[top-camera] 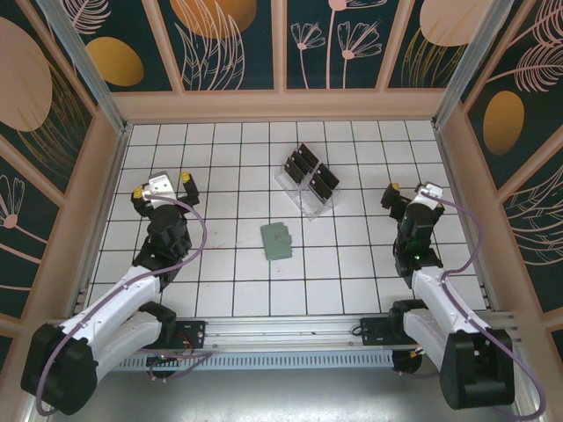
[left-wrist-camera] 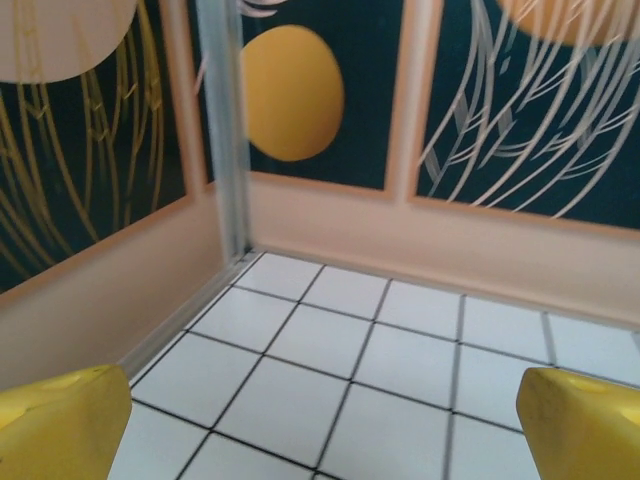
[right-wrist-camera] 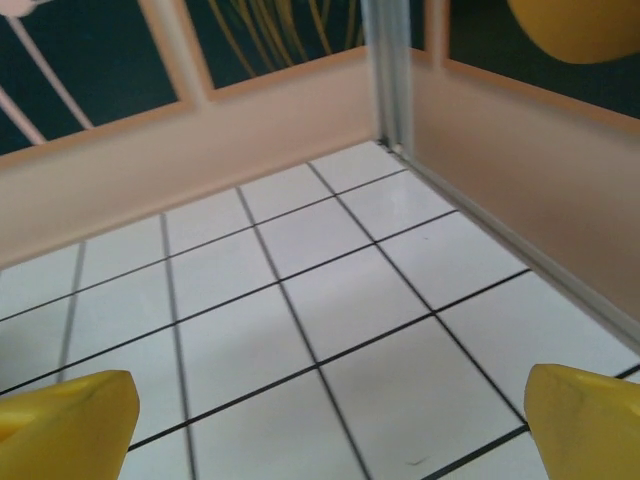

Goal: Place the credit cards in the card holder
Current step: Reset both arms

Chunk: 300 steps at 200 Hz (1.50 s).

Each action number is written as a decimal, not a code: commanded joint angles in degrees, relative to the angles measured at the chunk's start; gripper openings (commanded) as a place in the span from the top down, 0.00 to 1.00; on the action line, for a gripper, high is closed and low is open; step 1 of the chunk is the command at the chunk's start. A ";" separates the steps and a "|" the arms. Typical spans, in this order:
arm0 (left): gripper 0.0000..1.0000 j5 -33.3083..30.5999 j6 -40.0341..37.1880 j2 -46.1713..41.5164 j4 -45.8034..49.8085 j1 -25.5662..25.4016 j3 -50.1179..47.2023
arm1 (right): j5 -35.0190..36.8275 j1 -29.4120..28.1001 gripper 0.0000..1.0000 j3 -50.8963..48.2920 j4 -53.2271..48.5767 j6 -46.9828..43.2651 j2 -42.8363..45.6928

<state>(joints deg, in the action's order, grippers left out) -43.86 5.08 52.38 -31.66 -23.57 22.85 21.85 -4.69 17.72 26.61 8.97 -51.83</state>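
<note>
Credit cards [top-camera: 308,171] all sit in clear rack [top-camera: 310,208], upper centre; card holder [top-camera: 276,240] below awaits loading; left gripper [top-camera: 162,184], right gripper [top-camera: 412,189] splayed, empty.

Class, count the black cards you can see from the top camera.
6 black cards stand in the clear rack: three in its left row, three in its right row. They overlap, so others may be hidden.

White tiled table [top-camera: 229,290], black grid lines. Green card holder [top-camera: 276,240] lies flat near centre. Clear plastic rack [top-camera: 309,205] stands just beyond it, apart, slightly right.
</note>
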 commanded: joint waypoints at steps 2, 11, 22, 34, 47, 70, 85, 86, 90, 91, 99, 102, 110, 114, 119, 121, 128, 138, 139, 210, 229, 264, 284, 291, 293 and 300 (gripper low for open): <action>0.01 3.92 -1.52 1.36 -7.35 4.07 -3.36 | 2.44 1.03 0.01 0.34 10.60 -2.13 -4.37; 0.01 4.40 -0.93 2.11 -9.26 5.34 -4.92 | 2.26 1.10 0.01 0.54 11.53 -2.64 -6.85; 0.02 6.63 -1.03 3.07 -12.90 6.78 -6.98 | 2.15 1.19 0.01 0.40 13.04 -2.72 -9.44; 0.02 8.07 -1.60 4.91 -17.73 8.30 -9.15 | 1.42 1.40 0.01 -0.50 16.45 -3.14 -12.10; 0.01 10.53 -2.01 7.46 -22.19 10.45 -11.05 | 0.66 1.49 0.01 -1.26 19.12 -3.77 -14.52; 0.01 14.72 -2.68 13.19 -29.60 13.66 -13.37 | -0.44 1.88 0.01 -2.34 23.05 -5.28 -17.32; 0.01 17.69 -4.81 17.80 -33.55 14.80 -13.90 | -2.10 2.34 0.01 -3.31 26.24 -5.80 -18.64; 0.02 17.90 -4.95 18.08 -33.73 14.83 -13.90 | -2.30 2.37 0.01 -3.31 26.53 -5.81 -18.76; 0.01 18.65 -5.12 19.25 -34.51 15.18 -13.95 | -3.06 2.60 0.01 -3.66 27.56 -5.68 -19.11; 0.02 18.86 -5.14 19.51 -34.69 15.29 -13.92 | -3.27 2.68 0.01 -3.70 27.85 -5.66 -19.23; 0.02 20.00 -5.05 21.84 -36.82 16.12 -13.97 | -4.72 3.09 0.01 -4.46 30.20 -5.36 -20.23; 0.02 19.89 -5.03 22.39 -37.15 16.28 -13.81 | -5.18 3.22 0.01 -4.74 31.09 -5.29 -20.57; 0.02 20.59 -4.13 23.31 -37.71 17.17 -13.25 | -6.69 3.53 0.01 -5.40 33.74 -5.55 -21.77; 0.01 21.32 -3.20 23.90 -38.04 17.75 -12.98 | -7.41 3.60 0.01 -5.71 35.25 -5.83 -22.51; 0.01 22.43 -2.14 24.35 -37.48 18.46 -12.41 | -8.03 3.66 0.01 -6.20 37.33 -6.17 -23.57; 0.02 23.07 -1.86 24.59 -37.72 18.85 -12.29 | -8.31 3.66 0.01 -6.40 38.09 -6.34 -24.10; 0.01 24.79 -1.24 25.88 -39.62 19.47 -12.52 | -9.13 3.71 0.01 -6.98 41.27 -7.11 -25.81; 0.02 25.70 -0.94 28.54 -44.33 19.79 -13.63 | -10.52 3.76 0.01 -8.40 46.93 -7.68 -28.35; 0.02 25.72 -0.90 28.77 -44.75 19.79 -13.67 | -10.69 3.83 0.01 -8.57 47.52 -7.67 -28.60; 0.01 37.79 -0.79 34.93 -39.53 23.37 -8.38 | -13.68 5.19 0.01 -6.80 52.08 -6.38 -37.70; 0.01 38.23 -0.60 35.17 -39.72 23.61 -8.33 | -15.06 6.05 0.01 -6.23 51.21 -5.85 -37.70; 0.01 38.23 -0.59 35.22 -39.72 23.66 -8.35 | -11.19 4.51 0.01 -8.09 54.80 -6.73 -37.72; 0.01 38.17 -0.64 35.23 -39.72 23.66 -8.30 | -10.34 1.65 0.01 -8.93 57.04 -9.98 -38.00; 0.01 38.09 -0.63 35.16 -39.71 23.66 -8.34 | -9.83 1.35 0.01 -9.68 59.21 -10.30 -38.48; 0.02 38.13 -0.63 35.18 -39.71 23.66 -8.33 | -9.54 1.39 0.01 -9.73 59.40 -10.25 -38.45; 0.01 38.15 -0.67 35.18 -39.71 23.67 -8.31 | -9.79 1.33 0.01 -9.57 58.73 -10.21 -38.24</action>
<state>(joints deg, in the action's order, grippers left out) -6.61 3.68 87.07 -71.40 -0.25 13.91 9.45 -2.00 9.19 79.70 1.30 -89.84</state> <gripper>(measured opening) 0.985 0.989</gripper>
